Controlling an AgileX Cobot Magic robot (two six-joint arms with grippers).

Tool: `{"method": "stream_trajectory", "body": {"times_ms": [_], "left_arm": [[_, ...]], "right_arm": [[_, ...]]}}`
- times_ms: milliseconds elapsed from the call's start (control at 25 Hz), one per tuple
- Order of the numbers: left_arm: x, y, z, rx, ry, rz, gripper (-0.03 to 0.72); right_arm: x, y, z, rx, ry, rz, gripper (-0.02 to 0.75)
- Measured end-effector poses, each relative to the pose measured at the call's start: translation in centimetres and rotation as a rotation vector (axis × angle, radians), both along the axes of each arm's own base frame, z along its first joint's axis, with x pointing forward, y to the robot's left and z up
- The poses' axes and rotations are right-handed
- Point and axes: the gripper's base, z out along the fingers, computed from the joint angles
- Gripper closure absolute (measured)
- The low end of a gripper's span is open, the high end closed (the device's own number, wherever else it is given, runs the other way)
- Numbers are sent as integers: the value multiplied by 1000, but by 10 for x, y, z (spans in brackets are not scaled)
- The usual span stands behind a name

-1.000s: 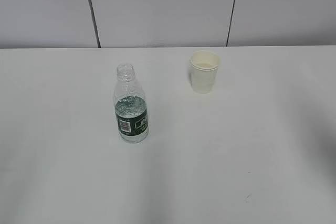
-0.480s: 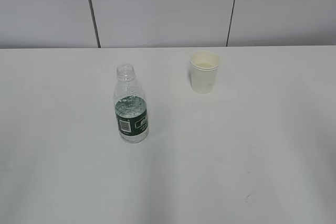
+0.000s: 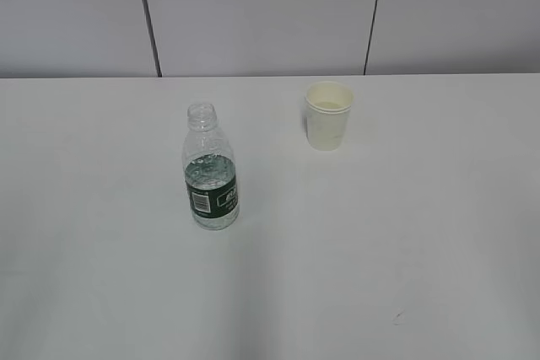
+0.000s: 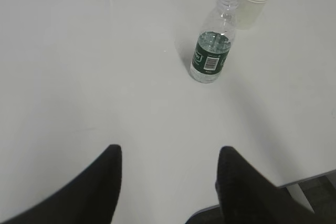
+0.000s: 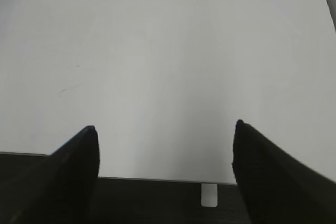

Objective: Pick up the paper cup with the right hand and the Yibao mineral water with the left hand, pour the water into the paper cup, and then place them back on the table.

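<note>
No change is recorded on the table (image 3: 405, 233) across the last second: bottle and cup are found in the same places in the exterior view, and neither arm is seen there.

Nearest, at the table's front edge, the right hand (image 5: 165, 161) is seen with its jaws spread wide and nothing between them; only bare tabletop lies ahead in its wrist view. The left hand (image 4: 168, 177) is likewise held open and empty, well clear of the bottle.

Further in, the Yibao mineral water (image 3: 210, 169) stands upright, capless and partly filled. Beyond and to its right, well apart from it, the paper cup (image 3: 328, 115) stands upright.

Both grasps are judged already over; the task is assessed as at its very end.
</note>
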Motion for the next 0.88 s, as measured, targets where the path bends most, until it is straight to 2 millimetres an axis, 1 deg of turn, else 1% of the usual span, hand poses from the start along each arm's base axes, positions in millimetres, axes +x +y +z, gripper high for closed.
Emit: {"method": "stream_trajectory", "body": {"times_ms": [200,240,320,440,720,880], "left_arm": [[0,0,0,0,0,0,315],[0,0,0,0,0,0,315],[0,0,0,0,0,0,315],[0,0,0,0,0,0,315],[0,0,0,0,0,0,315],[0,0,0,0,1,0,315]], "right_arm": [[-13,-1,-23,0,-22,-2,150],[-15,-1,-25,1,-31,-2,150],[-20,-1,-26,2,-63,-2,150],[-22,-1,-26,3,-76,-2,150],[-21,-1,-27,-1,-74,1,150],[-18,-1,-27,-3,-106,3,150]]}}
